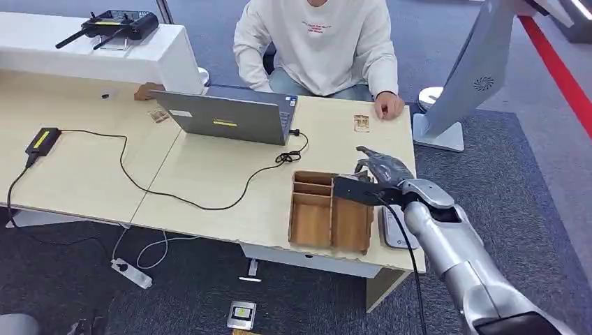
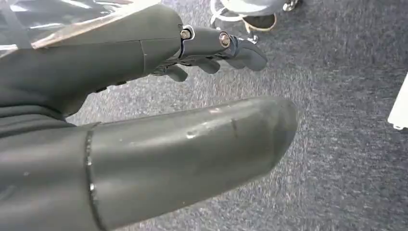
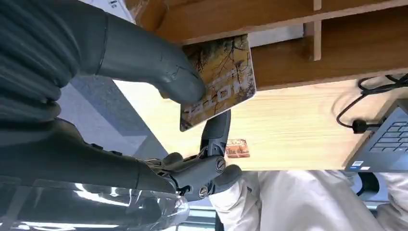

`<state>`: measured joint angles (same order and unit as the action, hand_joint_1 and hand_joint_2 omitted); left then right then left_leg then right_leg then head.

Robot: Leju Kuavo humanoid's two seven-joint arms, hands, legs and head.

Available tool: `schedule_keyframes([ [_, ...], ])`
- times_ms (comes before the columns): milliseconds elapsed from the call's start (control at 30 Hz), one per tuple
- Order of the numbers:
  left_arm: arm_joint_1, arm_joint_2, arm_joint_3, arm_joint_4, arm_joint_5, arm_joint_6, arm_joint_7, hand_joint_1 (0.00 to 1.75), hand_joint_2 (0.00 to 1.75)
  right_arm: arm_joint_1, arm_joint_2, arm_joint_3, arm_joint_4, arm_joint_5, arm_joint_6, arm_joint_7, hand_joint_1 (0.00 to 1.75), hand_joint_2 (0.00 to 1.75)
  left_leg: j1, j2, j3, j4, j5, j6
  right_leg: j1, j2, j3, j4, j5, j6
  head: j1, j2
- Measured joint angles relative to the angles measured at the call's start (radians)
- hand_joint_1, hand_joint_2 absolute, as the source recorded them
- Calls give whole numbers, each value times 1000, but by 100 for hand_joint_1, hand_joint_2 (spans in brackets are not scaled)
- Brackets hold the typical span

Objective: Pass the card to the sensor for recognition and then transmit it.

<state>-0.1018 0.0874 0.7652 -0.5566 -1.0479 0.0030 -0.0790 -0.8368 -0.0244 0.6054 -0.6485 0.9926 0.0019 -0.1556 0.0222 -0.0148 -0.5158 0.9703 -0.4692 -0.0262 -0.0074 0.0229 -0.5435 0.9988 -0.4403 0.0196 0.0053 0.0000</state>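
One card [image 3: 219, 79], printed in yellow and brown with pale lettering, is pinched in the robot's right hand [image 3: 159, 96] between the thick grey thumb and a darker finger behind it, with the other fingers curled loosely below. The hand holds the card just above the wooden tray [image 1: 328, 213], a low box split into compartments that sits near the front right corner of the light wooden table [image 1: 209, 174]. A second, smaller card [image 1: 361, 123] lies flat on the table farther back, close to the hand of a person [image 1: 317, 42] in a white sweatshirt who sits on the far side. Between that person and the tray stands an open grey laptop [image 1: 230, 115], its black cable looping across the table to a small black and yellow device [image 1: 43, 142] on the left. A pale flat device [image 1: 394, 230] lies on the table just right of the tray, partly behind the robot's forearm. The left hand [image 2: 211, 50] hangs over grey carpet, fingers slightly bent and apart, holding nothing
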Motion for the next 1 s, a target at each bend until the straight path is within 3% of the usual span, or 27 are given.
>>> schedule_keyframes([
  [300, -7, 42, -7, 30, -35, 17, -60, 0, 0, 41, -52, -32, -69, -12, -38, 27, 175, 175, 0, 0, 0, 0, 0, 0, 0, 0, 0, 0, 0, 0, 0, 0],
  [500, -9, 78, -27, 60, -67, 21, -112, 0, 0, 72, -132, -110, -277, -28, 50, 74, 175, 175, 0, 0, 0, 0, 0, 0, -1, 0, 0, 0, 0, 0, 0, 0],
  [600, -15, 90, -37, 82, -85, 19, -105, 0, 0, 73, -175, -164, -387, -35, 81, 82, 175, 175, -1, 0, 0, 0, 0, 0, -1, 0, -1, 0, 0, 0, -1, 0],
  [1000, -25, 114, -82, 139, -121, 24, -137, 0, 0, 93, -240, -284, -597, -39, 54, 69, 175, 175, 0, 0, 0, 0, 0, 0, -1, 0, 0, 0, 0, 0, -1, 0],
])
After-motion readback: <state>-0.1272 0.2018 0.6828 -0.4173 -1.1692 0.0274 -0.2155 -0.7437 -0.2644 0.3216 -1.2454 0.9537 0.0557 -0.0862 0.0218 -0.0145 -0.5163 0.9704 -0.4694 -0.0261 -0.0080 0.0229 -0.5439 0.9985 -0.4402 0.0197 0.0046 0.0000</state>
